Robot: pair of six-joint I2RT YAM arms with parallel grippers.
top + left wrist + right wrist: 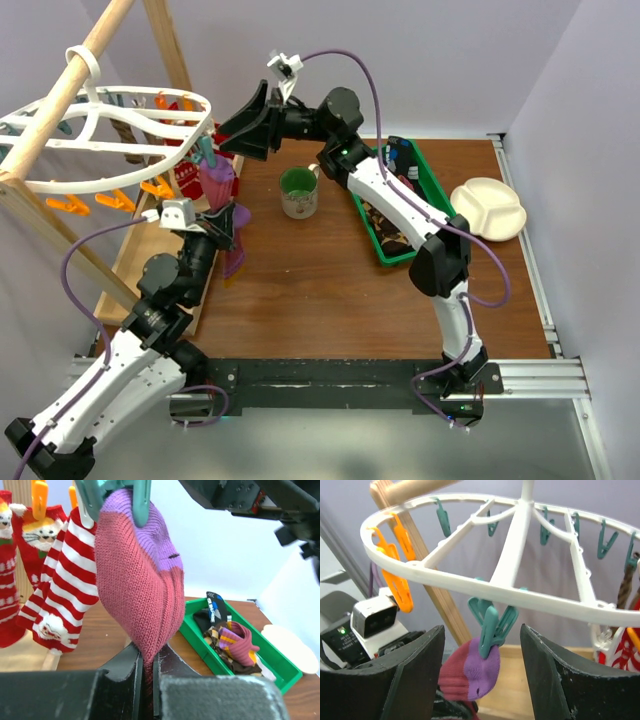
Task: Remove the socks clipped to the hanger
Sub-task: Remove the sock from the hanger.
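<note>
A pink-and-purple sock [140,580] hangs clipped under the white oval hanger [514,550], beside red-striped socks [65,580].

The pink-and-purple knit cloth sock [137,580] looks soft, ribbed and matt. The white oval plastic hanger [450,580] and teal plastic clip [490,627] look smooth and faintly glossy.

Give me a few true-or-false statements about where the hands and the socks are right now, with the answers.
1. The left hand is shut on the pink-and-purple sock. True.
2. That sock is off its clip. False: a teal clip grips its top.
3. The right hand is shut. False: it is open, with a finger on each side of the teal clip.
4. The green bin has socks in it. True.
5. The mug lies on its side. False: it stands upright beside the bin.
</note>
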